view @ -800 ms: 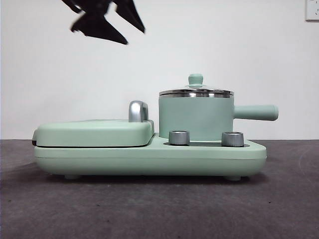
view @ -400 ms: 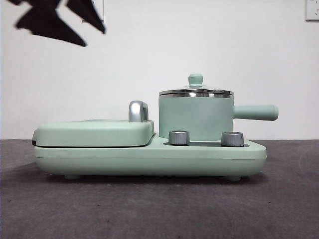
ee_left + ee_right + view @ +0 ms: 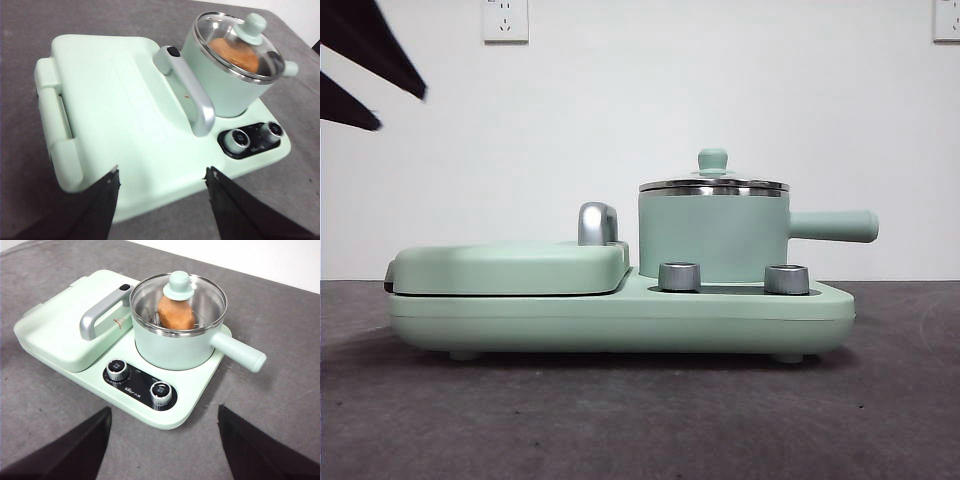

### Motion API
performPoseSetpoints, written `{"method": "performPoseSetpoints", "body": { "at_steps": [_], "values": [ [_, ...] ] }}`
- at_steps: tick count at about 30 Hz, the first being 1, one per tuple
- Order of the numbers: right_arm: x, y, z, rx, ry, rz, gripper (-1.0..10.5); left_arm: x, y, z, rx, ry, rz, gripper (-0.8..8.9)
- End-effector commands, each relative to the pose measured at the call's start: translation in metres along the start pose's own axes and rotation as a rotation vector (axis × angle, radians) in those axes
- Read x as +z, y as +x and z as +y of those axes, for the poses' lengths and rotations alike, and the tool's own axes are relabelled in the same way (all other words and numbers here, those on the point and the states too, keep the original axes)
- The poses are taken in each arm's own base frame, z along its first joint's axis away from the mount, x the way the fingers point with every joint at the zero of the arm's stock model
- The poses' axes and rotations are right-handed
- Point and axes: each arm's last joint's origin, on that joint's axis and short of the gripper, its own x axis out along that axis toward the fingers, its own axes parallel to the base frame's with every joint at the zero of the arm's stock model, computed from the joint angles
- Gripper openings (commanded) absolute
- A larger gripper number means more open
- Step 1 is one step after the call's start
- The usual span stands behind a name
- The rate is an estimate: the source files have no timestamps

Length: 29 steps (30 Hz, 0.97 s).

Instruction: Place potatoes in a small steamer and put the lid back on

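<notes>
The mint-green steamer pot [image 3: 712, 238] stands on the right side of the cooker base [image 3: 620, 318], its straight handle [image 3: 833, 226] pointing right. The clear glass lid [image 3: 713, 183] with its mint knob [image 3: 712, 159] sits on the pot. The orange-brown potato [image 3: 175, 312] lies inside the pot under the lid and also shows in the left wrist view [image 3: 234, 54]. My left gripper [image 3: 162, 186] is open and empty above the griddle side; it shows as a black tip in the front view [image 3: 365, 70]. My right gripper [image 3: 162, 425] is open and empty, above the table in front of the cooker.
The flat mint-green griddle cover [image 3: 510, 266] with a steel handle [image 3: 597, 222] fills the cooker's left half. Two steel dials [image 3: 680, 276] [image 3: 786, 279] sit at the front of the base. A white wall with sockets [image 3: 506, 20] stands behind.
The black gripper at the top of the front view has moved left and now shows only at the upper left edge. The pot, lid and cooker have not moved.
</notes>
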Motion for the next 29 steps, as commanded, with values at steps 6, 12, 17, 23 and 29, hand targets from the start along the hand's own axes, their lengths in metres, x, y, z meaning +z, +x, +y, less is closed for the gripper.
{"method": "performPoseSetpoints", "body": {
  "at_steps": [6,12,17,23,29],
  "values": [
    [-0.002,0.001,0.000,0.004,0.012,0.032,3.3,-0.014,-0.029,-0.006,0.005,-0.020,0.013,2.80],
    [-0.004,0.000,0.000,0.002,0.015,0.055,1.0,-0.020,-0.038,-0.008,0.009,-0.003,0.040,1.13],
    [-0.006,0.000,0.002,0.043,0.018,0.079,0.2,-0.020,-0.042,-0.010,0.004,0.005,0.024,0.06],
    [-0.007,-0.003,0.003,0.060,0.016,0.068,0.2,-0.020,-0.044,-0.011,0.003,0.011,0.009,0.06],
    [-0.006,-0.003,0.003,0.059,0.016,0.064,0.2,-0.020,-0.044,-0.011,0.003,0.011,0.009,0.06]
  ]
}}
